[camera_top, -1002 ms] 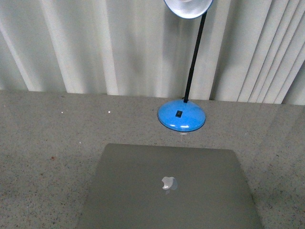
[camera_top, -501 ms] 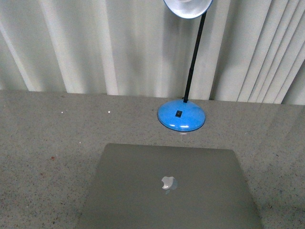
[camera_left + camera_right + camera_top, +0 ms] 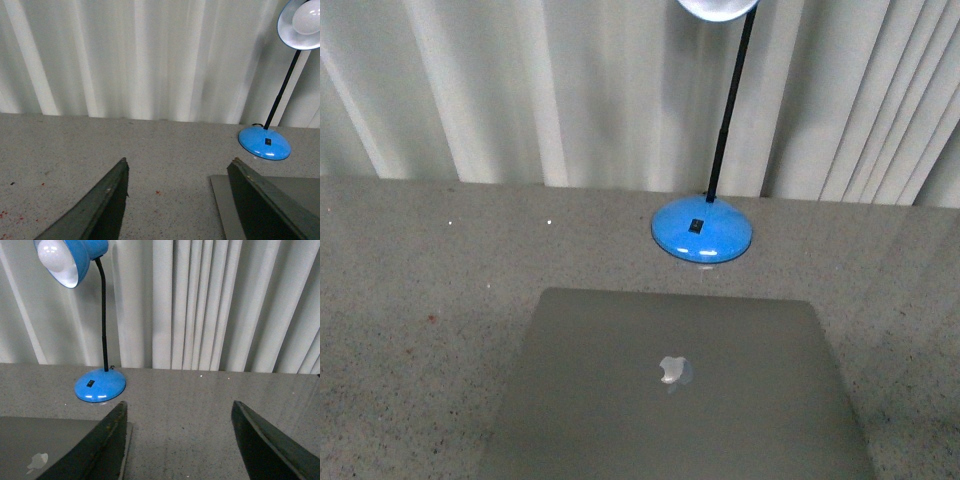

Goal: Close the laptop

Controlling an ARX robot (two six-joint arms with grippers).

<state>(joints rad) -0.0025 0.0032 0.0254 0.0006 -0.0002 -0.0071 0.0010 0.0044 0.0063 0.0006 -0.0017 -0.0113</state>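
Observation:
The silver-grey laptop (image 3: pixel 675 390) lies flat on the grey table with its lid down and the apple logo facing up, at the near middle of the front view. Its keyboard and screen are hidden. A corner of it shows in the left wrist view (image 3: pixel 225 200) and its lid with the logo in the right wrist view (image 3: pixel 45 445). My left gripper (image 3: pixel 177 162) is open and empty, above the table to the laptop's left. My right gripper (image 3: pixel 177 405) is open and empty, above the table by the laptop's right edge. Neither arm shows in the front view.
A desk lamp with a round blue base (image 3: pixel 702 230) and a black stalk stands just behind the laptop; its shade is partly cut off at the top. White pleated curtains (image 3: pixel 520 90) close the back. The speckled grey tabletop (image 3: pixel 410 290) extends on both sides.
The front view has shifted slightly: the lamp and the table's back edge sit a little higher in the picture. The laptop lies the same, lid down.

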